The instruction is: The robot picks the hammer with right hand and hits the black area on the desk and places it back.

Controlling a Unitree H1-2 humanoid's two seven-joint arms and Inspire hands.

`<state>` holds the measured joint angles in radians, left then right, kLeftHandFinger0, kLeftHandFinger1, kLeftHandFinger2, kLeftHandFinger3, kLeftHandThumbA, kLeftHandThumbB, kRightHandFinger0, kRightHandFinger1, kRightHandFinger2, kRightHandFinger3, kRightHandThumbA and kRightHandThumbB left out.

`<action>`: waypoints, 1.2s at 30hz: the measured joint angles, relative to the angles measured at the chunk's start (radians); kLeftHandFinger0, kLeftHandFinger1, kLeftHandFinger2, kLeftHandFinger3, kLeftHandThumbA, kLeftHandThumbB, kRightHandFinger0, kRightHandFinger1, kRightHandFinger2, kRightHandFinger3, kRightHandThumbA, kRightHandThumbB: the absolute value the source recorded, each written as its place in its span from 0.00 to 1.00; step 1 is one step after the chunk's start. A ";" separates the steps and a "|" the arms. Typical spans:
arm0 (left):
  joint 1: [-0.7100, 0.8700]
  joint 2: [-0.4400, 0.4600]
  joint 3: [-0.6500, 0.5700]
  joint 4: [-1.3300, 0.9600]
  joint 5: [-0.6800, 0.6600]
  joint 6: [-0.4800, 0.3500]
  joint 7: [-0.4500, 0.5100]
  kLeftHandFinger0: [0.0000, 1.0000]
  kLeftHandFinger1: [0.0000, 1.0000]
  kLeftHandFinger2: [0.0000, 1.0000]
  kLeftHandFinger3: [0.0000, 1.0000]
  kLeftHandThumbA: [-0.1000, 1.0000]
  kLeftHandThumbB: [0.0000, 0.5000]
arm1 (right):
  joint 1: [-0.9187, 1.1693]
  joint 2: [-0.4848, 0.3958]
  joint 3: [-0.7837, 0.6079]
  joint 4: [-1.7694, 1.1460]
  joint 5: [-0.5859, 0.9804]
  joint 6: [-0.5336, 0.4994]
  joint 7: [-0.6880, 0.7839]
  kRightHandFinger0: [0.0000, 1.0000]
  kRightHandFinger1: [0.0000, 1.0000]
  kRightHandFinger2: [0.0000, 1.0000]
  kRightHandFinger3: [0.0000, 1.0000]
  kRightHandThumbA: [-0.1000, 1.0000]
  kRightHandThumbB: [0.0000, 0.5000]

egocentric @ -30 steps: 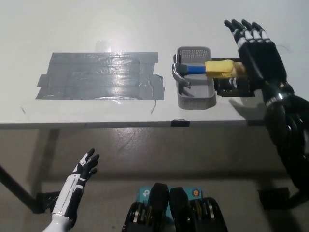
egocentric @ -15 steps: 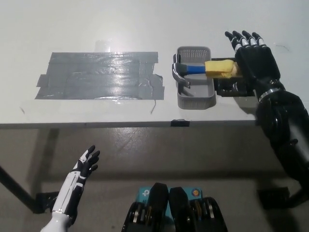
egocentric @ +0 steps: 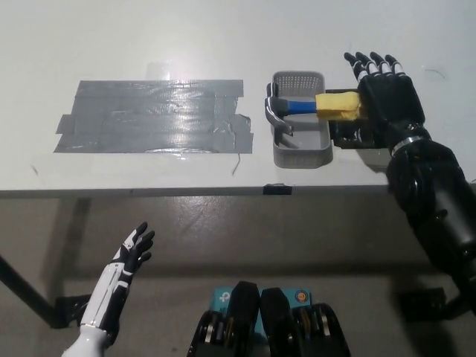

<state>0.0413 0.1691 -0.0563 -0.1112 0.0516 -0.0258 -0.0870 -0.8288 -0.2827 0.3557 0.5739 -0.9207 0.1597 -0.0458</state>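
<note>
The right hand [egocentric: 383, 93] is over the desk [egocentric: 149, 44] with its fingers spread and flat, holding nothing. The hammer [egocentric: 316, 105] has not been picked up yet. It lies across the gray tray [egocentric: 301, 152], with its metal head on the side far from the fingers and its yellow grip poking out over the tray's edge, right beside the fingers. The end of the grip goes under the hand, so I cannot tell if the palm is touching it.

The step now looks like getting hold of the hammer. To do it well, the fingers should go down around the yellow grip (the thick soft part, not the thin blue neck) and close all the way round it. A loose hold could let the hammer twist when it hits. The hand should lift it straight up first, so the head does not catch on the tray wall.

The silvery gray area [egocentric: 152, 115] is a big patch of shiny tape, well apart from the fingers, past the tray on the far side. The hammer will need to be carried over the tray to reach it.

The left hand [egocentric: 126, 260] rests low, below the desk edge, fingers a little apart and empty.
</note>
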 measured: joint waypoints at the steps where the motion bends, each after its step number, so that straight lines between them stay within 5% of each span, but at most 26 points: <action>1: 0.000 0.000 0.000 0.000 0.000 0.000 0.000 1.00 1.00 1.00 1.00 1.00 0.06 | -0.005 0.002 0.000 0.007 0.001 0.000 0.000 1.00 1.00 1.00 1.00 1.00 0.75; 36: -0.013 0.003 0.003 -0.017 0.000 -0.001 -0.012 1.00 1.00 1.00 1.00 1.00 0.07 | -0.097 0.058 0.024 0.201 0.053 0.000 -0.048 1.00 1.00 1.00 1.00 1.00 0.82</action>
<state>0.0283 0.1722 -0.0533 -0.1282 0.0516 -0.0267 -0.0986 -0.9255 -0.2242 0.3797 0.7749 -0.8681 0.1596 -0.0933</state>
